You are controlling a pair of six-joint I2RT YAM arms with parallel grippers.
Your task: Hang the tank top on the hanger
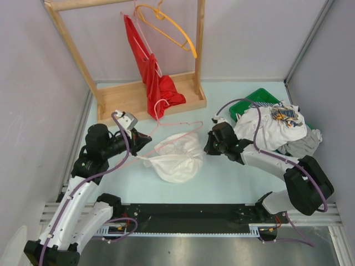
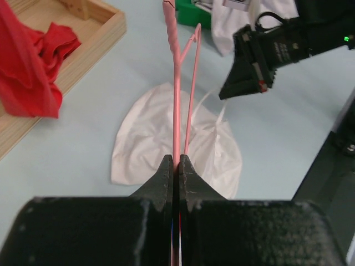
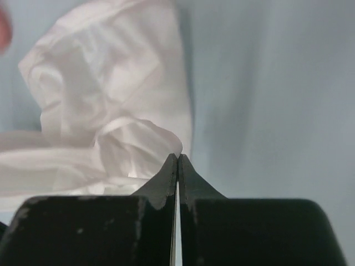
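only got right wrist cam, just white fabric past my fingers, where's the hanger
Observer: The left gripper has it, shut on the wire of the pink hanger, which stretches out over the tank top.
Operator: is my gripper near it
Observer: Yes. In the top view the right gripper sits at the tank top's right edge, close to the hanger's far end.
Operator: anything else white i could grab by mistake
Observer: A heap of white-grey clothes lies further right, in and spilling over a green bin.
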